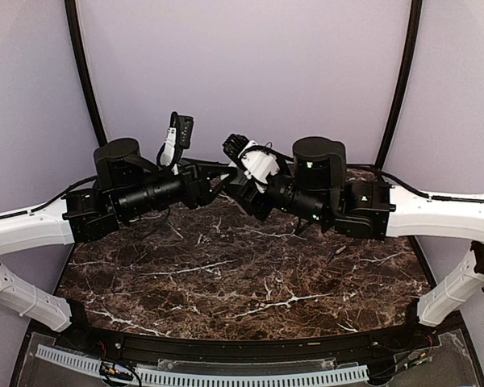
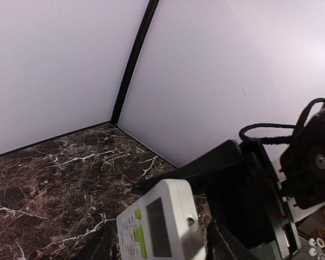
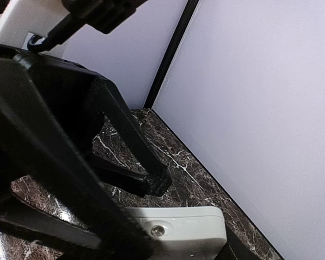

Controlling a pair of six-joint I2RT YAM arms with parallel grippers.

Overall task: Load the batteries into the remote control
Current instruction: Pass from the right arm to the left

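Remote control (image 2: 161, 227), white with a grey screen and green buttons whose markings are too small to read, hangs tilted above the counter (image 1: 226, 282). The right gripper (image 1: 237, 151) grasps it. The left gripper (image 1: 223, 180) flanks it; I cannot tell whether it grips.

Robotics lab test cell, by what my feeds show. The left arm (image 1: 28, 227) and right arm (image 1: 444, 216), white and black with exposed cabling, reach in from the near corners of the table (image 1: 226, 282), which has a dark veined marble-pattern top. Plain pale wall panels (image 1: 242, 64) box in the far edge. Black frame poles (image 1: 82, 72) rise at the far corners. A white slotted cable duct (image 1: 226, 376) and loose wiring (image 1: 117, 372) run along the near edge.
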